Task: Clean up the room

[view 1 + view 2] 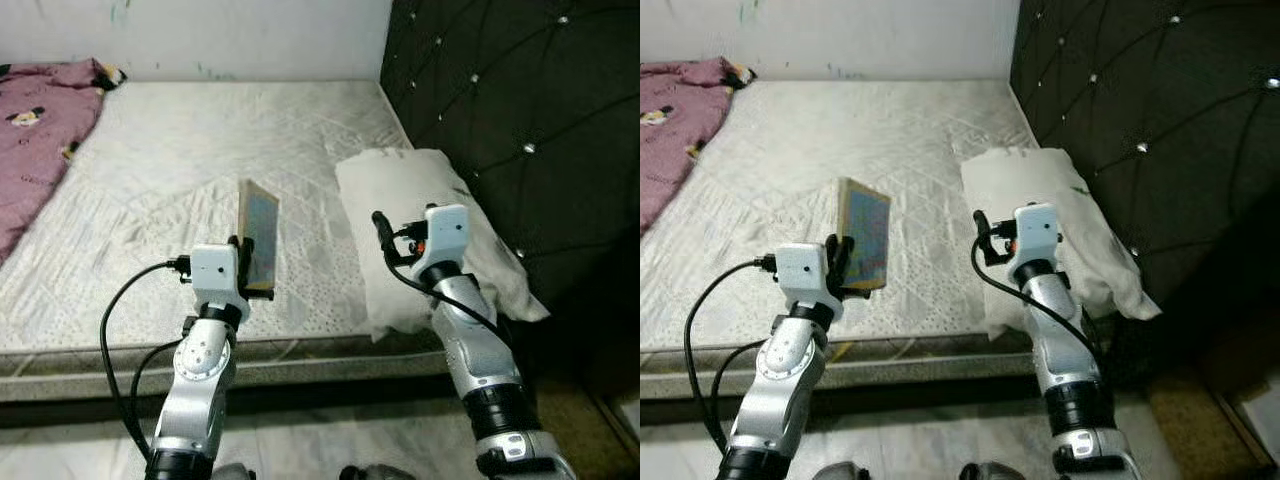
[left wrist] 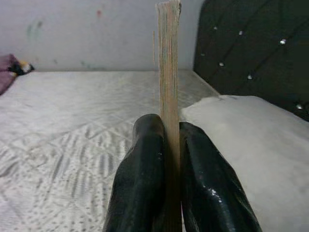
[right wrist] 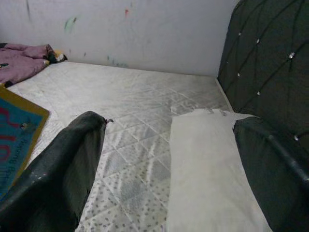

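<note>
My left gripper (image 1: 252, 262) is shut on a thin book (image 1: 259, 234) with a blue cover, held upright above the near edge of the bare mattress (image 1: 200, 160). In the left wrist view the book's edge (image 2: 167, 72) stands squeezed between the two black fingers (image 2: 140, 183). My right gripper (image 1: 385, 235) is open, raised over the near end of a white pillow (image 1: 400, 190) by the headboard. The right wrist view has the pillow (image 3: 207, 164) between its spread fingers (image 3: 67, 169) and the book's cover (image 3: 17, 130) off to one side.
A dark tufted headboard (image 1: 520, 110) rises on the right. A crumpled pink blanket (image 1: 35, 130) lies at the far left of the mattress. A white wall (image 1: 200, 35) runs behind the bed. The bed's front edge (image 1: 300, 360) and tiled floor lie just before me.
</note>
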Robot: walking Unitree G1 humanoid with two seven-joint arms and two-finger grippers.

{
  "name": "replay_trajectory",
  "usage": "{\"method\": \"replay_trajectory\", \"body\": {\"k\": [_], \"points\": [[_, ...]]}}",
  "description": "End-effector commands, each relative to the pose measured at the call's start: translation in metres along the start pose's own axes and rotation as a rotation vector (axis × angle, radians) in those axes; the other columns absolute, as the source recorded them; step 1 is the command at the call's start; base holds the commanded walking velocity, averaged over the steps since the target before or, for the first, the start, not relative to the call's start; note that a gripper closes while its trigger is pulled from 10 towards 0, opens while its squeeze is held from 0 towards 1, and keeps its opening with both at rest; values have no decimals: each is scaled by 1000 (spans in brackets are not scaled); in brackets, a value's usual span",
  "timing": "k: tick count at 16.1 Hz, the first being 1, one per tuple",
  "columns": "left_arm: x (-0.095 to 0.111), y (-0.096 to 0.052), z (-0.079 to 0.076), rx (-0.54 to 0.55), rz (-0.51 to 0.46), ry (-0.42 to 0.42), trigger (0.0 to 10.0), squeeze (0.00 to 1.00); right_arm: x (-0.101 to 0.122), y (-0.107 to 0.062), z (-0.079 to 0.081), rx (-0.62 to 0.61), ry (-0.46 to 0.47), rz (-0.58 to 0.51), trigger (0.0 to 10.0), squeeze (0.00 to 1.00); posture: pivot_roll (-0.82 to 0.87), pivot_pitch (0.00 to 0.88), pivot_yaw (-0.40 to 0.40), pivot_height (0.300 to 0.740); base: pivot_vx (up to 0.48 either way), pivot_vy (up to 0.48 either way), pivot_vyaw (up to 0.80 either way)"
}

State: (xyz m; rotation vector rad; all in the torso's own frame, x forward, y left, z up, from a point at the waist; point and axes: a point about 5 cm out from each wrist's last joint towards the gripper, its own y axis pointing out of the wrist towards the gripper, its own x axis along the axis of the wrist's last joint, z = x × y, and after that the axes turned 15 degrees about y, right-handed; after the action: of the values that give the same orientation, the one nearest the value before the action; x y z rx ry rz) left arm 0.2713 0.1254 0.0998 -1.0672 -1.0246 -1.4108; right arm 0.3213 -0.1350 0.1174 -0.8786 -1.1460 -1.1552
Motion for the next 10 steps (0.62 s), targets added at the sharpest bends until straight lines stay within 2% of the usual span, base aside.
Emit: {"method": "replay_trajectory", "body": {"k": [1, 10], "points": [[12, 2, 4, 12, -67, -1, 10000, 0, 4, 2, 0, -3, -8, -16, 10000, 0, -48, 0, -9, 740, 296, 0, 0], [13, 2, 4, -1, -72, -7, 10000, 0, 4, 2, 0, -6, -5, -17, 10000, 0, -47, 0, -5, 740, 331, 0, 0]]}}
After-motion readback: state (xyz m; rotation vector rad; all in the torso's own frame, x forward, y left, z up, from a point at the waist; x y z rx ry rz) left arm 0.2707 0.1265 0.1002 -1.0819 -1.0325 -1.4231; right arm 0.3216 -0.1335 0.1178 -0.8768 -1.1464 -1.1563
